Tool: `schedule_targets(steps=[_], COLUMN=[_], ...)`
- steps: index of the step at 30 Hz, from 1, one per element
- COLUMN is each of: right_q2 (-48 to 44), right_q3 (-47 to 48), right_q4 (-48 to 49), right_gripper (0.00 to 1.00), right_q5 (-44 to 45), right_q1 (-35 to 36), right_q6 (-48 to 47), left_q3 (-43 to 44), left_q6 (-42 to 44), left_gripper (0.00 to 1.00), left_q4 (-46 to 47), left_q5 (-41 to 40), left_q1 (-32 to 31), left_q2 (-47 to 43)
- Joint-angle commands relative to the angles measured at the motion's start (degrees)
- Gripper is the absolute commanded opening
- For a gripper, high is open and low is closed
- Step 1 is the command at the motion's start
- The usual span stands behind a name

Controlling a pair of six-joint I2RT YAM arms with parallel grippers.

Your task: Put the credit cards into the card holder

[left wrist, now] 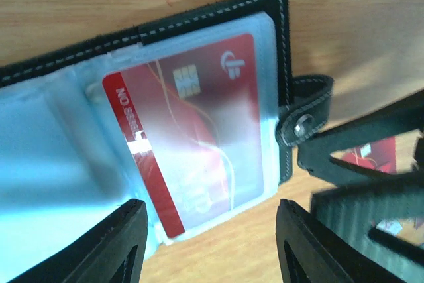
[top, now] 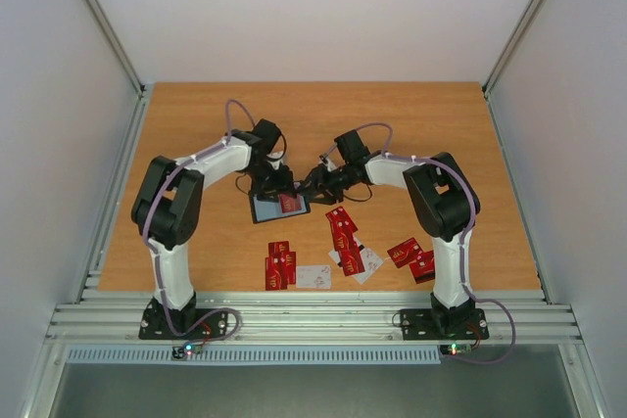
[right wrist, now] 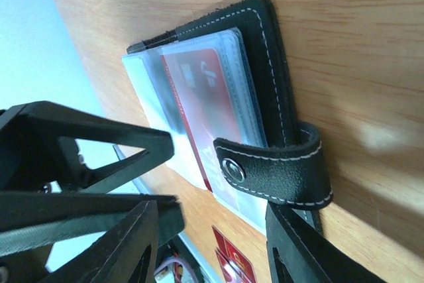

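1. Hovering closest to the lens as the left gripper [left wrist: 211, 220], jaws about half apart and pinching nothing, straddling the near edge of the card holder [left wrist: 281, 38], probably poised to nudge a card deeper.
2. Reaching in from the opposite side as the right gripper [right wrist: 225, 230], jaws likewise parted and clamping nothing, one jaw sitting just beside the snap tab [right wrist: 285, 170]. Perhaps steadying the flap, though actual contact is hard to tell.
3. Lying open and flat on the counter [top: 196, 124] between both arms, presenting the clear sleeve [left wrist: 265, 164] face-up for loading.
4. Showing one red card [left wrist: 192, 144] through that sleeve, apparently seated.
5. Waiting loose as the remaining credit cards [top: 341, 225], scattered in clusters nearer the counter's front edge.
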Motion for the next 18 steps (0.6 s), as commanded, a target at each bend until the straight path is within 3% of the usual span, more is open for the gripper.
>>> schedule_targets(steps=[1, 6, 18], right_q2=[-2.96, -5.01, -5.65], right_q3=[1.61, 0.81, 1.34], right_q4=[-2.53, -2.88, -4.16], right_gripper=[0.46, 0.46, 0.47], right_q5=[0.61, 0.67, 0.38], right_q1=[0.29, 0.31, 2.33], right_q6=[-2.49, -2.9, -3.99], left_q3=[-1.98, -3.81, -8.11], left_q6=[2.05, 3.67, 6.85], left_gripper=[0.55, 0.54, 0.29], left_q4=[1.2, 0.61, 3.93], left_q5=[0.61, -0.22, 2.13], left_q1=[0.59, 1.83, 3.29], left_q2=[-5.41, -8.31, -6.91])
